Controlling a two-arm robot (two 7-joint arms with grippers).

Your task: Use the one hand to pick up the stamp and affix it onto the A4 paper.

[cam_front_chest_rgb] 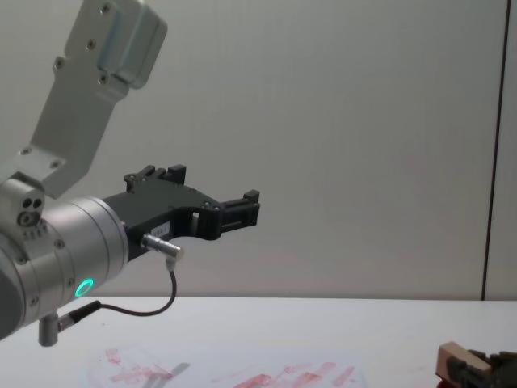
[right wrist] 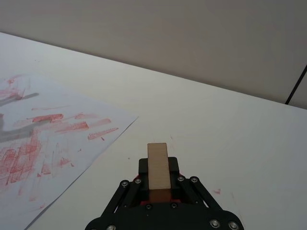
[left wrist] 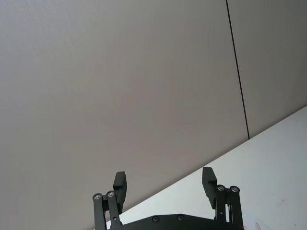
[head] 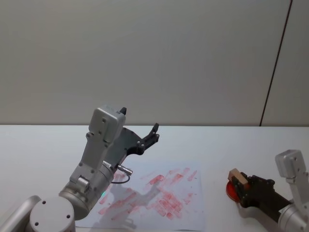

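Wooden stamp [right wrist: 158, 167] clamped in the right gripper [right wrist: 158, 188] beside the A4 paper [right wrist: 86, 149], seemingly ready to carry over and press; left gripper [left wrist: 163, 176] idles raised, fingers apart.

Non-task items: white table [head: 251, 145], wall [head: 154, 58], wall seam [head: 276, 63], red pad [head: 231, 190], ink speck [right wrist: 217, 191].
Table matte and flat, spanning the full width of the head view. Wall plain grey-beige, directly behind, meeting the table's far edge. Seam thin, dark, near-vertical, set in the wall toward the right side. Pad round, lying flat on the table at the right, near the front, partly covered. Speck faint red, on bare tabletop.
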